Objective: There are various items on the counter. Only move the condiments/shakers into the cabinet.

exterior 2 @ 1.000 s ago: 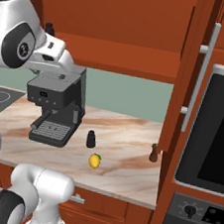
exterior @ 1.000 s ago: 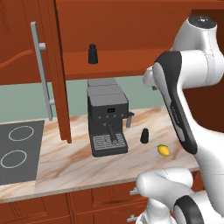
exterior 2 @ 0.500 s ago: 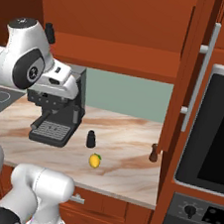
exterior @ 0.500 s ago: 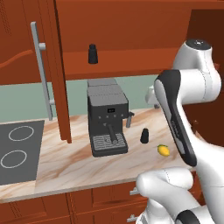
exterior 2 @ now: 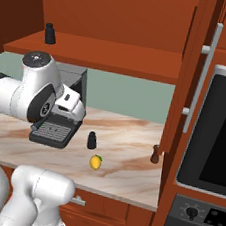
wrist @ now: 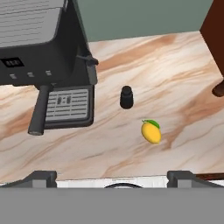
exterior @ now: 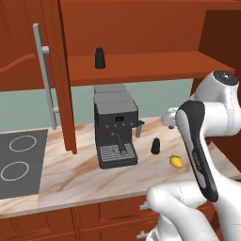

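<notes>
black shaker [wrist: 126, 96] stands upright on the counter [wrist: 183, 78], just right of the coffee machine [wrist: 39, 48] and near the lemon [wrist: 151, 132]; a second shaker [exterior: 99, 58] already sits on the cabinet [exterior: 141, 61] shelf, and the brown mill [exterior 2: 155, 154] stands well apart by the cabinet's side panel. gripper [wrist: 111, 177] is held above the counter's front edge, jaws spread fully, holding nothing. seen from the hand, the shaker lies ahead and below, long axis vertical, so i judge a forward-and-down reach is next.
</notes>
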